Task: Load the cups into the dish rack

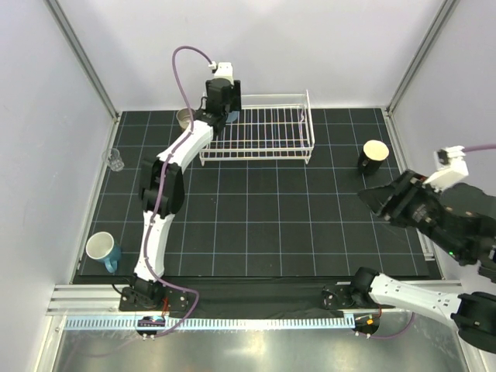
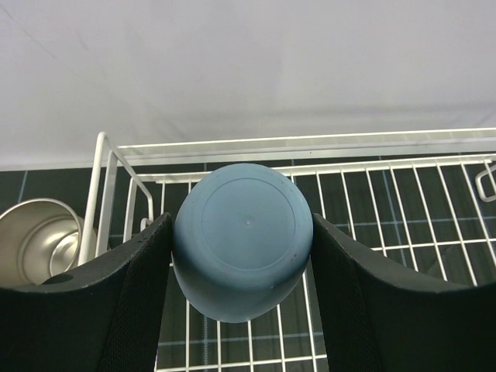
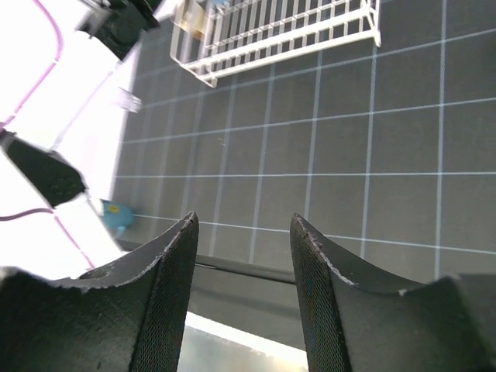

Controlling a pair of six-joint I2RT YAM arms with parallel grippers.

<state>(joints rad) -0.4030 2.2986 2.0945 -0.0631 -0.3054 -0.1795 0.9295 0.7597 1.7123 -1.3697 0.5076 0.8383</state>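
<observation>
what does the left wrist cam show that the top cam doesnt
Only the left wrist view: the round base of the light blue tumbler, clamped in the left gripper over the left end of the dish rack; the top view barely shows it. Only the top view: the teal mug at the near left, the clear glass at the left edge, the black cup right of the rack. Both: the rack and the tan metallic cup just outside its left end.
</observation>
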